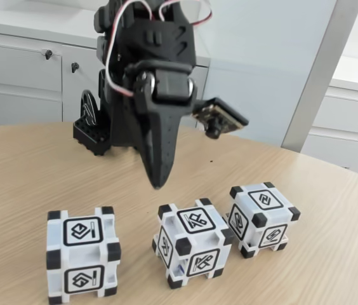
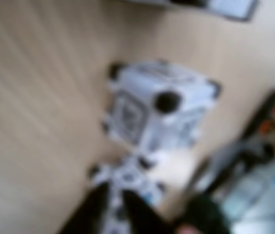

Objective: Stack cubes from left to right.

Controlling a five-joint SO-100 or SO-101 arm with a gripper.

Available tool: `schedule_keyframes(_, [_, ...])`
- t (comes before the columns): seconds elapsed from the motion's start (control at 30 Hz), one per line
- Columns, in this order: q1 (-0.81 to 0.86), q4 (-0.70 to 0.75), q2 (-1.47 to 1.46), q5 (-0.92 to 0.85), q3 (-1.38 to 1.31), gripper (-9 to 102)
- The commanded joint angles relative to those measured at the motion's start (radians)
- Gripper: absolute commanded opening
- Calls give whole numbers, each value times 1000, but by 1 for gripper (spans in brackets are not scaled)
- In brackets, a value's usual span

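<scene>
Three white cubes with black corners stand in a row on the wooden table (image 1: 26,178) in the fixed view: a left cube (image 1: 82,254), a middle cube (image 1: 193,241) and a right cube (image 1: 261,218), each resting separately on the table. My black gripper (image 1: 159,183) points down at a slant, shut and holding nothing. It hangs just above the table, behind the gap between the left and middle cubes. The blurred wrist view shows one cube (image 2: 162,105) at centre and another cube (image 2: 127,178) lower down, just beyond my dark fingertips (image 2: 94,210).
The arm's black base (image 1: 93,130) sits at the back of the table. Grey cabinets (image 1: 20,70) and a wall stand behind it. The table's curved edge (image 1: 331,166) runs along the right. A small camera (image 1: 220,121) juts out from the wrist.
</scene>
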Motion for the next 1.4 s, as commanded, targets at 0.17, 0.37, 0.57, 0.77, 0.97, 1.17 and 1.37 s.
schedule_keyframes(0.17, [-5,14,-21,87,-341,0])
schedule_keyframes(0.37, [-54,15,-183,156,-546,0])
schedule_keyframes(0.57, [-163,35,-588,256,-815,0])
schedule_keyframes(0.77, [-172,249,-991,342,-1129,0])
schedule_keyframes(0.97, [-181,356,-1315,446,-1401,1])
schedule_keyframes(1.17, [-341,433,-1459,485,-1471,0])
schedule_keyframes(1.37, [-422,425,-1459,535,-1466,2])
